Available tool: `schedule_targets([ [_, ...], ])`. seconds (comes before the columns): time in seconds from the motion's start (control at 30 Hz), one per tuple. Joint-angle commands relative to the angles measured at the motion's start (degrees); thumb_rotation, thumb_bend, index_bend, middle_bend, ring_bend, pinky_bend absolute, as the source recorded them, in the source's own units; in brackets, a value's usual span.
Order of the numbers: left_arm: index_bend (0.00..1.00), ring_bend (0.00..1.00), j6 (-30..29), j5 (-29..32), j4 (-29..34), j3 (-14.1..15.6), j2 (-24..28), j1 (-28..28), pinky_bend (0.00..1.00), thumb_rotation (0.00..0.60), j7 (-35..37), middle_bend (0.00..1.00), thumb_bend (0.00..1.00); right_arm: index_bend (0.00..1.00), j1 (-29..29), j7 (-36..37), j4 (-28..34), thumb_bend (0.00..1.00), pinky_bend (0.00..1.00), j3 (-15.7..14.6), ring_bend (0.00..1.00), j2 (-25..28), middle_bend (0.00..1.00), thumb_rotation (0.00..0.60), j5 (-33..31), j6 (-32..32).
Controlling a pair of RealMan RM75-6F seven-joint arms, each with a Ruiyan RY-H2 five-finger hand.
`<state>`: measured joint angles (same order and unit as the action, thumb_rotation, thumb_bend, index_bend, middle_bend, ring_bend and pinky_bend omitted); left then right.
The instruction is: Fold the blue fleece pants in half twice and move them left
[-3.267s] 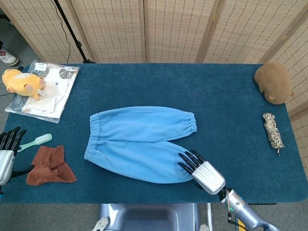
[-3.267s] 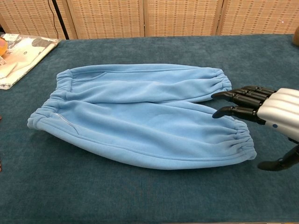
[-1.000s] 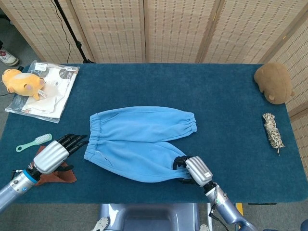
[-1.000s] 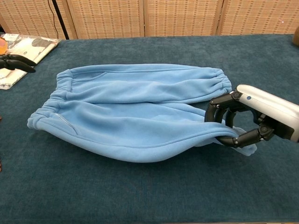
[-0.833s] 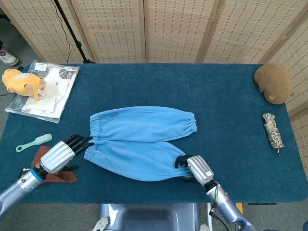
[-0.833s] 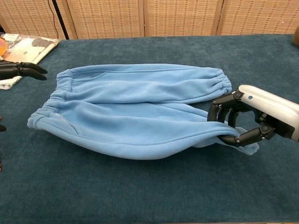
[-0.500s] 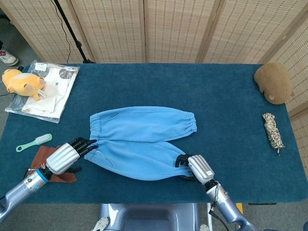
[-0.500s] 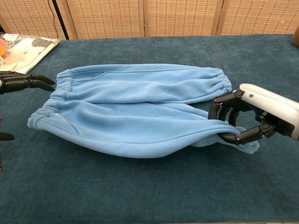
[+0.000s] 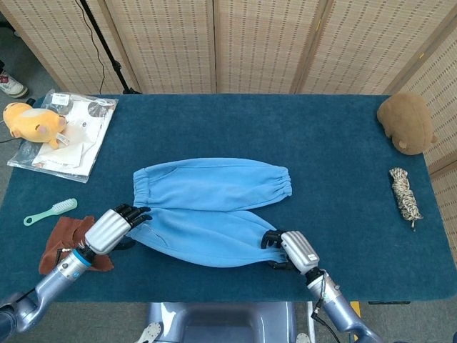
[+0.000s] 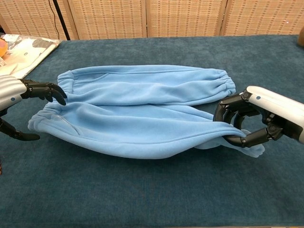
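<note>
The blue fleece pants [image 9: 211, 207] lie flat in the middle of the dark blue table [image 9: 335, 164], waistband to the left, both legs running right. My right hand [image 9: 291, 249] grips the cuff of the near leg [image 10: 237, 140], its fingers curled through the fabric and lifting it slightly. My left hand [image 9: 113, 228] is open, with fingers spread over the near waistband corner [image 10: 42, 116] and the thumb low beside it; it holds nothing. The chest view shows the left hand [image 10: 23, 97] at the left edge and the right hand [image 10: 259, 121] at the right.
A brown cloth [image 9: 64, 246] and a mint brush [image 9: 50, 211] lie by the left hand. A yellow plush [image 9: 32, 121] and bagged white items [image 9: 75, 136] sit far left. A brown plush [image 9: 405, 121] and a rope bundle [image 9: 405, 193] lie at the right.
My left hand has come in from the left edge to the waistband corner. My right hand has closed on the near leg's cuff and raised it a little.
</note>
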<state>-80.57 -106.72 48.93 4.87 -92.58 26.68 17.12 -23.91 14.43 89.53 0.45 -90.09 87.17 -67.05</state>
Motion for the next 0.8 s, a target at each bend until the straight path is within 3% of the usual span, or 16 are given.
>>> schedule_targets([
  [0.03, 0.40, 0.38, -0.5, 0.8, -0.6, -0.2, -0.8, -0.2, 0.40, 0.600, -0.5, 0.33, 0.12, 0.69, 0.0, 0.2, 0.0, 0.52, 0.51, 0.1, 0.48, 0.1, 0.48, 0.600, 0.0, 0.0],
  [0.27, 0.47, 0.42, 0.1, 2.2, -1.3, 0.2, -2.1, -0.1, 0.43, 0.600, -0.9, 0.38, 0.14, 0.69, 0.1, 0.6, 0.2, 0.52, 0.51, 0.1, 0.48, 0.1, 0.48, 0.600, 0.0, 0.1],
  [0.33, 0.50, 0.43, 0.1, 2.4, -1.4, 0.3, -2.2, 0.0, 0.44, 0.600, -0.5, 0.40, 0.19, 0.69, 0.2, 0.7, 0.2, 0.52, 0.51, 0.1, 0.48, 0.1, 0.48, 0.600, 0.0, 0.1],
  [0.47, 0.51, 0.44, 0.1, 2.8, -1.5, 0.7, -2.3, 0.2, 0.45, 0.600, 0.8, 0.41, 0.40, 0.69, 0.2, 0.9, 0.2, 0.52, 0.51, 0.2, 0.48, 0.3, 0.48, 0.600, -0.1, 0.1],
  [0.57, 0.52, 0.45, 0.1, 3.0, -1.9, 0.8, -2.5, 0.3, 0.45, 0.600, 0.4, 0.41, 0.46, 0.69, 0.3, 1.0, 0.3, 0.52, 0.51, 0.2, 0.48, 0.3, 0.48, 0.600, -0.1, 0.1],
  [0.8, 0.55, 0.48, -0.2, 3.9, -1.9, 0.7, -3.0, 0.5, 0.47, 0.600, 0.6, 0.44, 0.48, 0.69, 0.4, 1.3, 0.3, 0.52, 0.51, 0.2, 0.48, 0.5, 0.48, 0.600, -0.3, 0.3],
])
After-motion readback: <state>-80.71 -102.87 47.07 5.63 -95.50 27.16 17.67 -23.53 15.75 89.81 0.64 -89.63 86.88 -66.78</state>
